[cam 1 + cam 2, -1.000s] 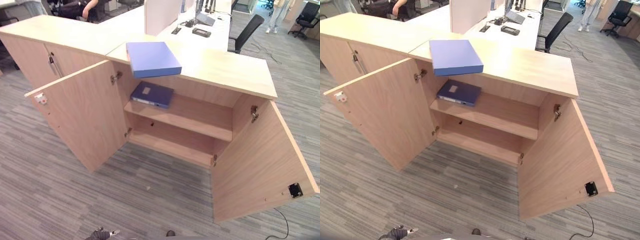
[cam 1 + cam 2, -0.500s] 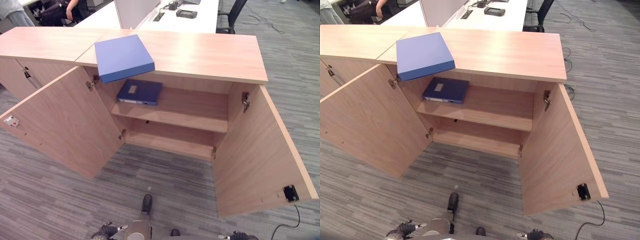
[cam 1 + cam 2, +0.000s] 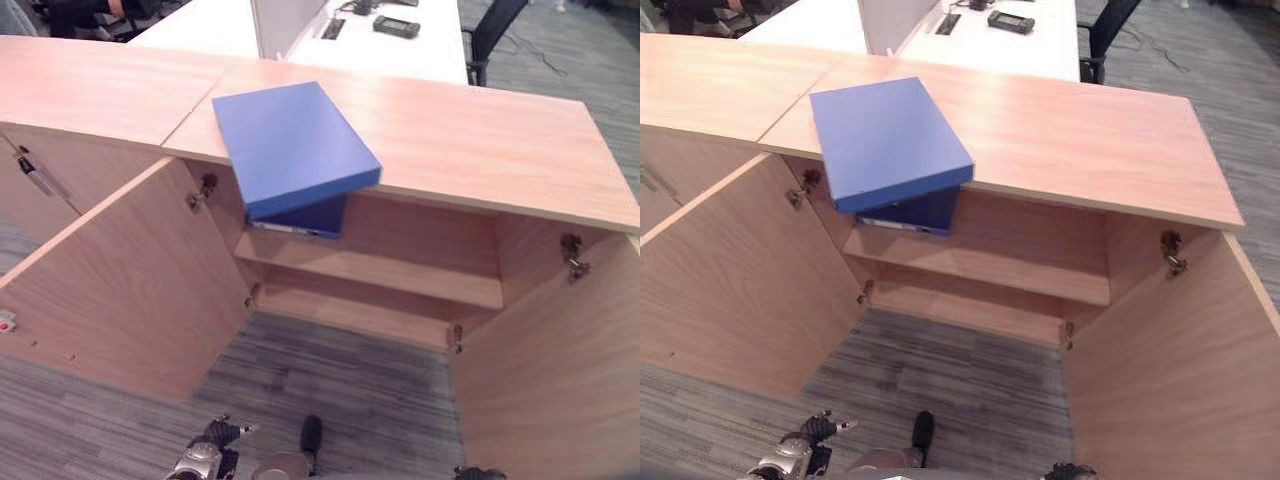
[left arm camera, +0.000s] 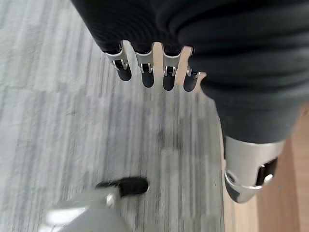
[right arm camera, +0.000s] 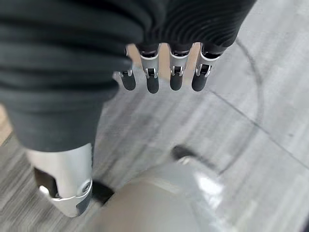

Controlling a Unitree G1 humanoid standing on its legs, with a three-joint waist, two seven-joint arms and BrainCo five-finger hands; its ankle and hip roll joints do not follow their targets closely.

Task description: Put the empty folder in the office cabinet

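Since half a second ago the whole scene has shifted: the cabinet (image 3: 420, 130) now sits closer and larger in the head views, and the darker folder on the shelf is now mostly hidden; this is the camera moving, not the things, and the blue folder lies where it did on the cabinet top.

At the far left, the left cabinet door (image 3: 110, 290) stands swung open toward the robot. The left hand (image 3: 205, 455) shows low in the head view, over the grey carpet (image 3: 330, 370); in its wrist view the left hand (image 4: 145, 67) hangs with fingers (image 4: 147, 77) straight and relaxed in a row, thumb apart, holding nothing.

Right of the door, the blue folder (image 3: 292, 145) lies flat on the cabinet top, its near corner jutting out past the front edge above the open compartment. Just under that overhang, a darker blue folder (image 3: 300, 218) lies on the upper shelf (image 3: 400, 275), at its left end, mostly hidden by the folder above.

Farther right, the right cabinet door (image 3: 560, 370) is swung open. The right hand (image 5: 164, 67) in its wrist view hangs over the carpet with fingers straight and loose, empty. Behind the cabinet, a white desk (image 3: 400, 45) carries small dark items.
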